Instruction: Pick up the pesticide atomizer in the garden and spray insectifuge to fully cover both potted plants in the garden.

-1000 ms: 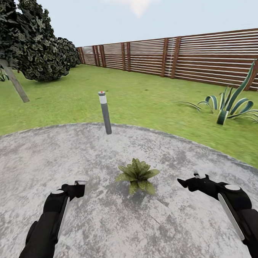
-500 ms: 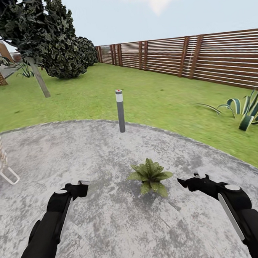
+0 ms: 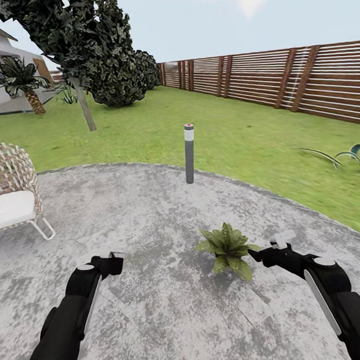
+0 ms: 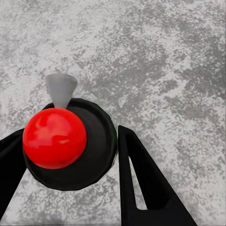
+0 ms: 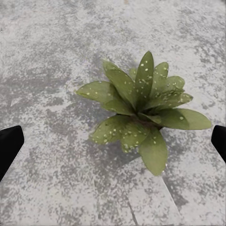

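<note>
My left gripper point(image 3: 111, 263) is shut on the pesticide atomizer point(image 4: 70, 141), which the left wrist view shows from above: a red top, a dark round body and a pale grey nozzle point(image 4: 61, 87), held over the mottled grey patio point(image 3: 150, 214). One potted plant point(image 3: 226, 246), a small rosette of speckled green leaves, stands on the patio just left of my right gripper point(image 3: 255, 255). In the right wrist view the plant point(image 5: 141, 113) lies below and between the wide-apart fingertips point(image 5: 10, 143); the right gripper point(image 5: 115, 141) is open and empty. Its pot is hidden by the leaves.
A grey bollard lamp point(image 3: 189, 153) stands at the patio's far edge. A wicker chair point(image 3: 10, 195) with a white cushion sits at the left. Lawn point(image 3: 145, 129), a leaning tree point(image 3: 81, 42), a palm point(image 3: 22, 80), a striped agave point(image 3: 354, 156) and a brown slatted fence point(image 3: 280, 78) lie beyond.
The whole view has swung to the left, bringing the wicker chair, palm and house into sight. Both arms hold the same pose; the plant now shows close beside the right gripper.
</note>
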